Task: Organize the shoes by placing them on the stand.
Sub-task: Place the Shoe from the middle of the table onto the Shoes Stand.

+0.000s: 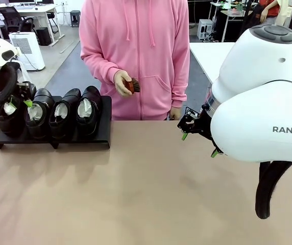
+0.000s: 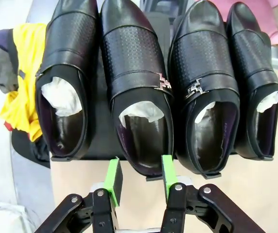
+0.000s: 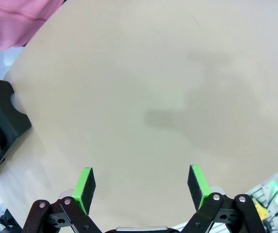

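Four glossy black shoes (image 2: 139,92), white paper inside, sat along the stand (image 1: 102,137). My left gripper (image 2: 139,177) hung half-open, holding nothing; my right gripper (image 3: 141,187) gaped wide.

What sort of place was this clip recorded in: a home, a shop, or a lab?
Most likely a lab or open-plan office. Behind the person in the pink hoodie stand white desks, office chairs and a white floor appliance. The shoes sit on a stand on a plain table.
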Tool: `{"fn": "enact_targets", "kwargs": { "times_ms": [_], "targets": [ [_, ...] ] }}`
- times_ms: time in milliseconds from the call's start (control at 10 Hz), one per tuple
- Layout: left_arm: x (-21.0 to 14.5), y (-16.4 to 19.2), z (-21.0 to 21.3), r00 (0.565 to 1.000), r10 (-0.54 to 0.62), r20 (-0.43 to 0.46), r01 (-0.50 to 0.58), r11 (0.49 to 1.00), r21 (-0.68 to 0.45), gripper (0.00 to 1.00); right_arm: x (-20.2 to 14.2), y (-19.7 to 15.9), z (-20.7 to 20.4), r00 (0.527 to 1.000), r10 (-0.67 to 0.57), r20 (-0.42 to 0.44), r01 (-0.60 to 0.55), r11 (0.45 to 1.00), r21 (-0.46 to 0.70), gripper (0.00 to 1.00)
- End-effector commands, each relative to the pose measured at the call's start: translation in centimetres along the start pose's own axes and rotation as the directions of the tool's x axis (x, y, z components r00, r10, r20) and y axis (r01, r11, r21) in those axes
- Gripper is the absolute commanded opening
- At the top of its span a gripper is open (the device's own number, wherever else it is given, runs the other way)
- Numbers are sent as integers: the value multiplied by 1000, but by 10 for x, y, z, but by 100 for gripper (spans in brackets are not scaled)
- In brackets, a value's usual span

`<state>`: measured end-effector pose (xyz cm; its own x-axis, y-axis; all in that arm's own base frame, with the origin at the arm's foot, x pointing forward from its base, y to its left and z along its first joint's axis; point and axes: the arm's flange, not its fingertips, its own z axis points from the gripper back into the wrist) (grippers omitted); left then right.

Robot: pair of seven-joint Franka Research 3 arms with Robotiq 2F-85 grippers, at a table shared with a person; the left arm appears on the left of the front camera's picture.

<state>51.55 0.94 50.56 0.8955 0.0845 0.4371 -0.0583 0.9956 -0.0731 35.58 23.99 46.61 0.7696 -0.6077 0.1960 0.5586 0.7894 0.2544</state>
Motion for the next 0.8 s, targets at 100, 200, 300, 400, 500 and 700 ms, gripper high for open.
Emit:
{"fn": "enact_targets", "kwargs": {
  "times_ms": [100, 200, 300, 400, 500, 700],
  "targets": [
    [1, 2, 3, 1000, 3, 5, -3, 1000, 1, 45, 3, 1, 0, 1000, 14, -13, -14, 1000, 24, 100],
    [1, 2, 3, 1000, 3, 5, -3, 1000, 1, 45, 3, 1, 0, 1000, 14, -13, -14, 1000, 24, 100],
    [1, 2, 3, 1000, 3, 5, -3, 1000, 1, 45, 3, 1, 0, 1000, 14, -13, -14, 1000, 24, 100],
    [1, 2, 3, 1000, 3, 5, -3, 1000, 1, 45, 3, 1, 0, 1000, 14, -13, -14, 1000, 24, 100],
    [1, 2, 3, 1000, 3, 5, -3, 1000, 1, 45, 3, 1, 0, 1000, 14, -13, -14, 1000, 24, 100],
    [1, 2, 3, 1000, 3, 5, -3, 1000, 1, 45, 3, 1, 0, 1000, 14, -13, -14, 1000, 24, 100]
  ]
}}
